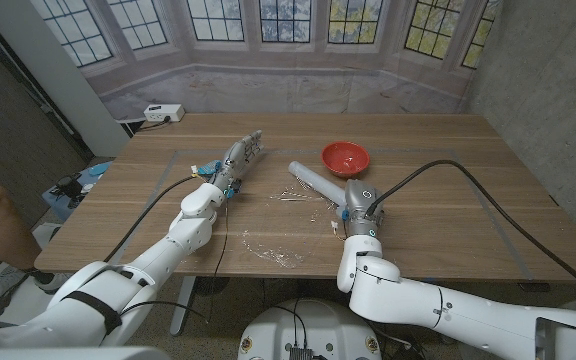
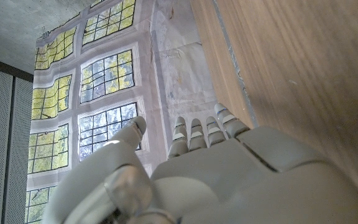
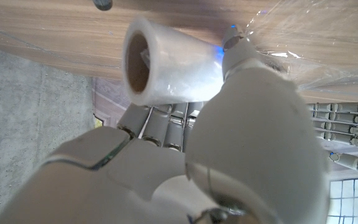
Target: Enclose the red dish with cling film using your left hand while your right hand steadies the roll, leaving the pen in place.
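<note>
Looking down from my head camera, I see the red dish (image 1: 345, 157) sitting toward the far side of the table (image 1: 448, 200), uncovered, just beyond the far end of the cling film roll (image 1: 313, 178). The roll's long axis runs on a slant from its far-left end down to my right hand (image 1: 356, 198), which wraps its near end. My left hand (image 1: 239, 157) hangs well to the left of both, fingers stretched out and holding nothing. A loose sheet of film (image 1: 273, 249) lies crumpled on the wood nearer to me, between my arms. So the dish lies to the right of my left hand, past the roll; my right hand is the nearer one, but it is busy. I judge my left must reach rightward for the film's free edge and draw it toward the dish. I cannot make out a pen.

From my left wrist camera, my left hand (image 2: 216, 168) shows straight fingers beside the table edge, empty.

From my right wrist camera, my right hand (image 3: 197, 149) curls round the roll (image 3: 166, 59), whose hollow core faces the lens, with film (image 3: 316, 37) trailing off over the wood.
</note>
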Controlling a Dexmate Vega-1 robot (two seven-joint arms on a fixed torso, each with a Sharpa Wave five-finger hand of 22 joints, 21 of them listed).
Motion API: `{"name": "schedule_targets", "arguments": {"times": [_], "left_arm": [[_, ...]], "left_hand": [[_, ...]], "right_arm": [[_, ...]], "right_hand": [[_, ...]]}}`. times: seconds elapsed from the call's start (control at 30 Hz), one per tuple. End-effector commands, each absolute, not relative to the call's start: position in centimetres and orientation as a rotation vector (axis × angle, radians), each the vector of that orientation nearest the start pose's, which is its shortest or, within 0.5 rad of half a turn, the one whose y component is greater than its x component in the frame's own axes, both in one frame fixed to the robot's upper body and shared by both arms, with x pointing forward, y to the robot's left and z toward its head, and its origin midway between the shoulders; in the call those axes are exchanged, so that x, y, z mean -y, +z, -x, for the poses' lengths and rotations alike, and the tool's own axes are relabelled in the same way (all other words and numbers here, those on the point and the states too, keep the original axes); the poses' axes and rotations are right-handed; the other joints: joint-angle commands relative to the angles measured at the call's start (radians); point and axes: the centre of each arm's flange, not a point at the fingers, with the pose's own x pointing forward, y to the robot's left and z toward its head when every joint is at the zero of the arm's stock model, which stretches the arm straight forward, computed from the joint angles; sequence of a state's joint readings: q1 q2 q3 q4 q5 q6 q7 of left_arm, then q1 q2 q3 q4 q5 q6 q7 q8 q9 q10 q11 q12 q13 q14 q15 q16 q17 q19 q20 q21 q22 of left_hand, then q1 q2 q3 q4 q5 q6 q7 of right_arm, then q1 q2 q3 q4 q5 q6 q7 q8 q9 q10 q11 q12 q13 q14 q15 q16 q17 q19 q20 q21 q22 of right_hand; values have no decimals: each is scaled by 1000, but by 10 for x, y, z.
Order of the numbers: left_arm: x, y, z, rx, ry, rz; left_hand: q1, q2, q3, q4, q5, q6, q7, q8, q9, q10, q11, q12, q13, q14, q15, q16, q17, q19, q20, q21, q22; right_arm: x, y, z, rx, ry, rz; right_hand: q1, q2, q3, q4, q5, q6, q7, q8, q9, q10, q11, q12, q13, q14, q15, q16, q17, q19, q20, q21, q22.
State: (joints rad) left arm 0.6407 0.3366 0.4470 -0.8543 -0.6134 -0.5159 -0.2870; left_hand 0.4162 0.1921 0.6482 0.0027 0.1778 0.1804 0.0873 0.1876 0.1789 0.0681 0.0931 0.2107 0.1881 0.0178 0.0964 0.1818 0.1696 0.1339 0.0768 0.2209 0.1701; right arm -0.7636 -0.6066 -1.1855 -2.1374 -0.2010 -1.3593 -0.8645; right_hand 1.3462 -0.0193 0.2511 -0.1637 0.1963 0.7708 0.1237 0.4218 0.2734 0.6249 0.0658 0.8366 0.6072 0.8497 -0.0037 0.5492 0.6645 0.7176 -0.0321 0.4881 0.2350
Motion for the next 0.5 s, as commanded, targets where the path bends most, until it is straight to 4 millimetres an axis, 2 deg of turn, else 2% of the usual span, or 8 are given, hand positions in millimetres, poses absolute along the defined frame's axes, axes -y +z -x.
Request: {"name": "schedule_targets", "arguments": {"times": [0.03, 0.5], "left_arm": [[-253, -37, -695, 632, -352, -8], [-254, -37, -696, 629, -356, -8]], "left_hand": [[13, -1, -2, -1, 7, 7, 1, -1, 5, -4, 6, 0, 6, 0, 10, 1, 3, 11, 1, -4, 5], [14, -1, -3, -1, 7, 8, 1, -1, 6, -4, 5, 0, 6, 0, 10, 1, 3, 12, 1, -6, 5]], "right_arm": [[103, -104, -484, 378, -501, 1211], [107, -107, -483, 393, -507, 1151]], "right_hand": [[54, 69, 4, 9, 4, 219, -207, 4, 2, 210, -197, 2, -3, 115, -233, -7, 2, 3, -9, 10, 4], [52, 67, 4, 8, 3, 227, -205, 6, -1, 221, -194, -5, -19, 131, -233, -27, 2, 5, -12, 29, 6]]}}
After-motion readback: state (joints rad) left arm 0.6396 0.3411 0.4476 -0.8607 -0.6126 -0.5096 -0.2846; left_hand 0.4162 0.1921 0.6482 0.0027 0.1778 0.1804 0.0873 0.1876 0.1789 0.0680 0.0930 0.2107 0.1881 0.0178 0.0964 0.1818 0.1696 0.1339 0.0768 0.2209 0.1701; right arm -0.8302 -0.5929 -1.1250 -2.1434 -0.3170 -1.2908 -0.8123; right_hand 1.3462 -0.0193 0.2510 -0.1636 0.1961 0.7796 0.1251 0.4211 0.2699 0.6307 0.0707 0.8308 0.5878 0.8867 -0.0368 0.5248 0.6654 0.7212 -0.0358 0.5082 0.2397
